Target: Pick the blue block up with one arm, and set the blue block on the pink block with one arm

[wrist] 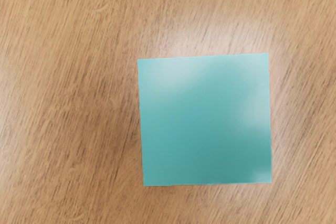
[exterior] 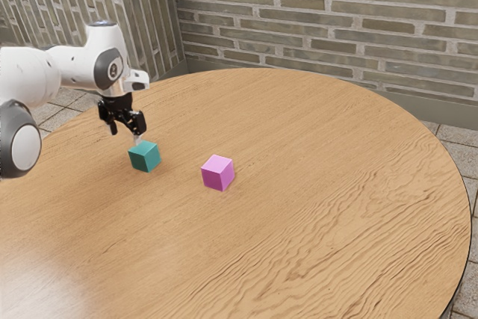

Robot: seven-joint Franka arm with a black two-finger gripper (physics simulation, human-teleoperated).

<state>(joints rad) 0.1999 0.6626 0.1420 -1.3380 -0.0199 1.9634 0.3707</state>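
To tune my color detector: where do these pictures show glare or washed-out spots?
Exterior view: a pale washed-out patch lies on the wooden table at that view's lower left. Wrist view: a soft whitish sheen crosses the top of the teal block.

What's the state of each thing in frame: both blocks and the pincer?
blue block: teal in the render, sitting flat on the table, not grasped, apart from the pink block.
pink block: sitting on the table, nothing stacked on it.
pincer: open, hovering just over the blue block, apparently clear of it.
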